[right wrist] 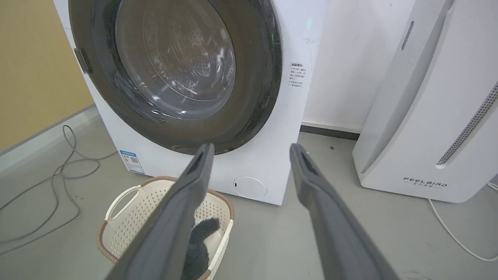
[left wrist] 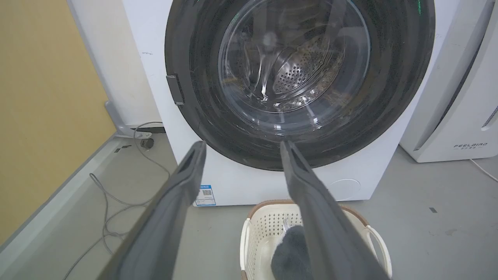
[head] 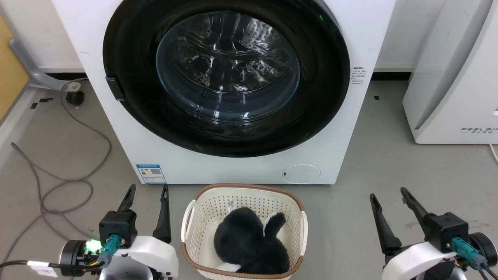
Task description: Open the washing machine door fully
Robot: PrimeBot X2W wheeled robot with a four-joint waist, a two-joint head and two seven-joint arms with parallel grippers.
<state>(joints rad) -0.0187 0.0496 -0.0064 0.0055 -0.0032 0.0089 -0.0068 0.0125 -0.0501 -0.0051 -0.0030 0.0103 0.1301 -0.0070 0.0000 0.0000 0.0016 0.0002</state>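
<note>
Washing machine (left wrist: 233, 182) sits top middle of the frame, its round black door (left wrist: 299, 70) shut flush, with a little handle tab (left wrist: 175, 89) on the door's left edge. The left gripper (left wrist: 242, 146) comes up from the bottom, fingers spread wide and nothing between them. Bottom centre there's a white basket (left wrist: 246, 237) with something dark and fuzzy (left wrist: 290, 252) inside. Cables (left wrist: 105, 210) trail lower left, white appliance (left wrist: 459, 109) far right.

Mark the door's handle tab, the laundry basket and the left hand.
handle tab (head: 115, 88), head view, tab's middle
laundry basket (head: 249, 186), head view, far rim
left hand (head: 149, 188), head view, between its fingertips
</note>
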